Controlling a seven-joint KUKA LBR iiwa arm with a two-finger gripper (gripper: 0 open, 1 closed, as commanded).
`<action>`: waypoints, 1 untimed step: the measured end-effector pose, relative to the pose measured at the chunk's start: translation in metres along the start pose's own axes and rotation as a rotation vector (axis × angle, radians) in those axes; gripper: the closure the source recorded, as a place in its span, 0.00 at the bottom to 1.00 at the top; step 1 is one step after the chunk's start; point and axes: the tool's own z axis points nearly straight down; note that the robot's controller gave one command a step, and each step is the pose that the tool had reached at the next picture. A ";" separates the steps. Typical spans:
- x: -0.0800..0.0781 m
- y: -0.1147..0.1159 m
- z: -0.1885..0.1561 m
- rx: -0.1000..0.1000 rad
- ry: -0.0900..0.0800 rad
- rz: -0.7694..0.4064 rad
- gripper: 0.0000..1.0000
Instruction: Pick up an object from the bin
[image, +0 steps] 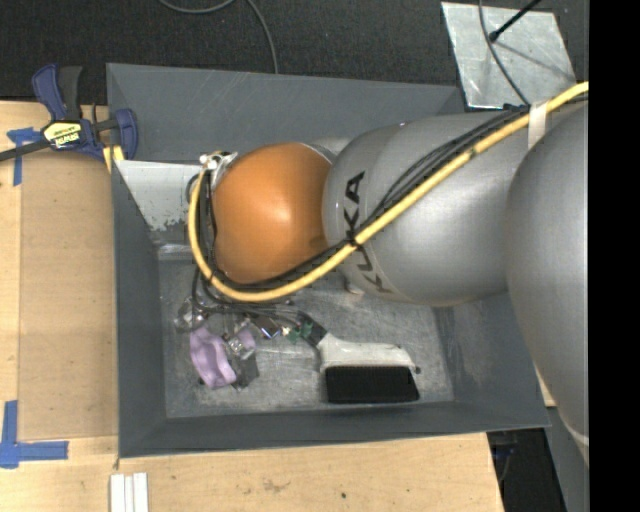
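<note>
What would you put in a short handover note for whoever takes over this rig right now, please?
Gripper: down in the left part of the bin, below the arm's orange cover; grip cannot be judged.
Things: purple crumpled thing nearest, right beside the gripper; green and clear bits to its right; black brush with a white handle lies apart, further right.
Done: arm lowered in.
Left: grasp one thing and lift it out.

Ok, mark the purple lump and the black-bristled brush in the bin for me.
purple lump (209, 357): camera view, on the middle of its body.
brush (370, 384): camera view, on its black bristle block.
</note>
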 end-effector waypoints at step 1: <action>0.001 0.000 -0.048 -0.002 0.006 -0.006 1.00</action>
